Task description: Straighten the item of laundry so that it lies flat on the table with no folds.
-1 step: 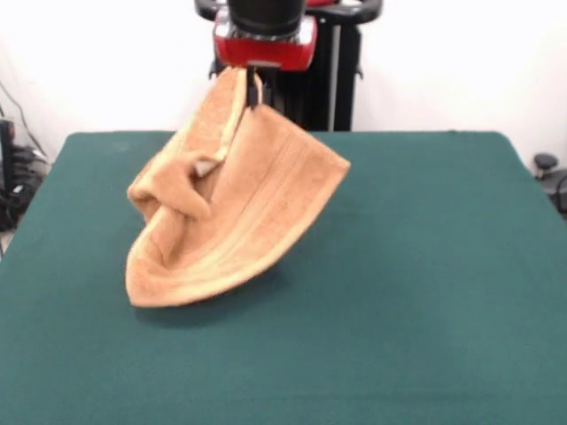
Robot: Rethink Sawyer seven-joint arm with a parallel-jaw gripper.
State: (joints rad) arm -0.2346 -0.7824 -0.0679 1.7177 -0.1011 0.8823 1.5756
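Towel [232, 217] hangs above the green tabletop [425, 292], left of its centre; lowest fold touches or nearly touches the surface. Folded, one flap curled over on its left side. Top corner clamped in the jaws of the gripper [252, 88].

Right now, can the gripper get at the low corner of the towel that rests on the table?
Probably not as things stand: the gripper is shut on the towel at its top edge and holds it up. The low corner on the table lies uncovered, but the gripper would have to release first.
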